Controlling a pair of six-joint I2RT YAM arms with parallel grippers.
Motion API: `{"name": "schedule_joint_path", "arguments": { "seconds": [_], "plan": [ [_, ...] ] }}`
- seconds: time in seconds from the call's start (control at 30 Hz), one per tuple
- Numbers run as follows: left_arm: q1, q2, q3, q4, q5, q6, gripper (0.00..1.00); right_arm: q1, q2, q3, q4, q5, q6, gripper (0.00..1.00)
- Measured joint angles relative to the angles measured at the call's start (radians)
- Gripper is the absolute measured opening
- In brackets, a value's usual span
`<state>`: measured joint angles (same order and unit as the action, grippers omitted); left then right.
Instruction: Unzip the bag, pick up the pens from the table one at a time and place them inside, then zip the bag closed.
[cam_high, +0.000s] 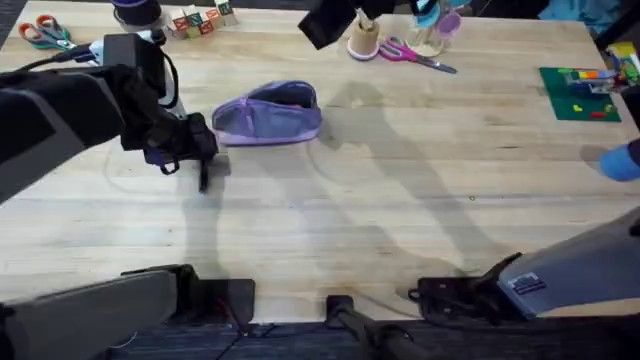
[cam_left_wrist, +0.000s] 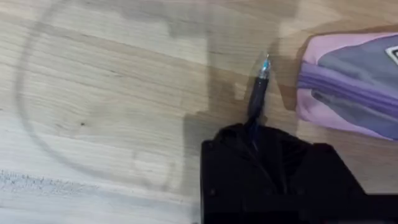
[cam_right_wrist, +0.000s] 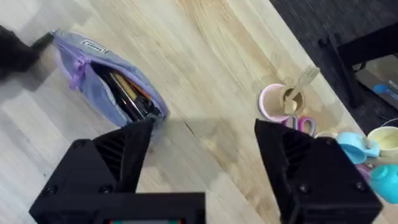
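The lavender bag (cam_high: 268, 115) lies on the table (cam_high: 400, 220) left of centre. It is unzipped, and the right wrist view shows several pens inside the bag (cam_right_wrist: 106, 81). My left gripper (cam_high: 188, 152) hovers just left of the bag, shut on a thin dark pen (cam_left_wrist: 259, 87). The pen's tip points out past the fingers (cam_left_wrist: 273, 168), a short way from the bag's end (cam_left_wrist: 348, 87). My right gripper (cam_right_wrist: 205, 134) is open and held high above the table, with nothing between its fingers.
Orange-and-green scissors (cam_high: 42, 33) and toy blocks (cam_high: 200, 20) lie at the back left. A pink cup (cam_high: 363, 40) and pink scissors (cam_high: 415, 55) sit at the back centre. A green board (cam_high: 580, 95) is at the right.
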<state>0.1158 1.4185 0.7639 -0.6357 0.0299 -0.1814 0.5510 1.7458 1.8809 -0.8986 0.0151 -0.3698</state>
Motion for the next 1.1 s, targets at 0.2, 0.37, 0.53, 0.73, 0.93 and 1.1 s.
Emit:
{"name": "schedule_joint_path", "arguments": {
  "seconds": [0.2,0.37,0.53,0.73,0.93,1.1],
  "plan": [
    [0.0,0.004,0.009,-0.01,0.0,-0.002,0.045,0.0,0.0,0.0,0.001,0.0,0.0,0.996],
    [0.0,0.04,0.072,-0.08,-0.017,-0.002,0.041,0.0,-0.005,0.0,0.001,0.0,0.0,0.996],
    [0.0,0.048,0.192,-0.119,-0.04,0.003,0.041,0.0,-0.031,0.0,0.001,0.0,0.0,0.995],
    [0.0,0.048,0.34,-0.143,-0.059,0.023,0.042,-0.002,-0.063,0.0,0.0,0.001,0.0,0.995],
    [-0.003,0.048,0.453,-0.146,-0.041,0.071,0.042,-0.019,-0.079,0.0,-0.025,0.007,0.0,0.995],
    [-0.058,0.039,0.519,-0.133,0.015,0.22,0.042,-0.07,-0.129,0.0,-0.062,0.008,0.017,0.996]
  ]
}}
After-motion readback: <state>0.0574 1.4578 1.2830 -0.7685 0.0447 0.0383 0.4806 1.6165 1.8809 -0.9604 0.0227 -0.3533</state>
